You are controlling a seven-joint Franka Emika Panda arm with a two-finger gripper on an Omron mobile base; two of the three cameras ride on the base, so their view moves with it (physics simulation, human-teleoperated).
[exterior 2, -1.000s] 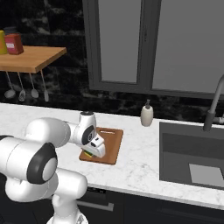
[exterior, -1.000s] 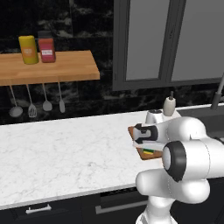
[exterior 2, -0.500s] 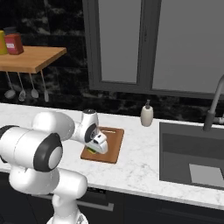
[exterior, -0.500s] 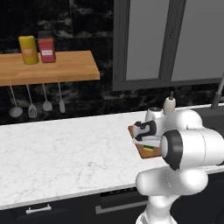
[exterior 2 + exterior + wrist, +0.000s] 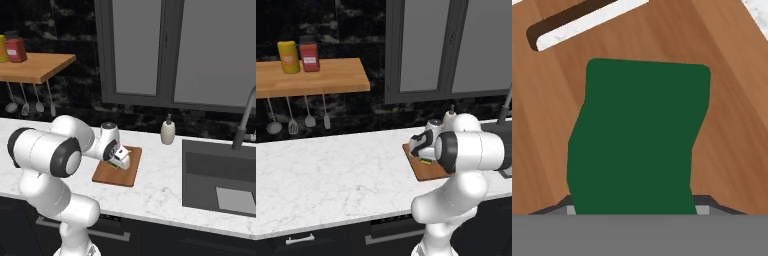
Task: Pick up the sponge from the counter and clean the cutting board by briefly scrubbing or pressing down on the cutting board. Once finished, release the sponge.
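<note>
Reddish wood fills the hand view: the board (image 5: pixel 732 125), with its handle slot at the upper left. The sponge (image 5: pixel 637 140) sits at centre frame, green side up, on the board, clamped in the gripper (image 5: pixel 120 160) above the counter (image 5: pixel 160 195).

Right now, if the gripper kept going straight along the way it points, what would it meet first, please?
The gripper points at the cutting board, with the sponge directly ahead, so the sponge would meet the board first; whether they already touch is unclear.
</note>
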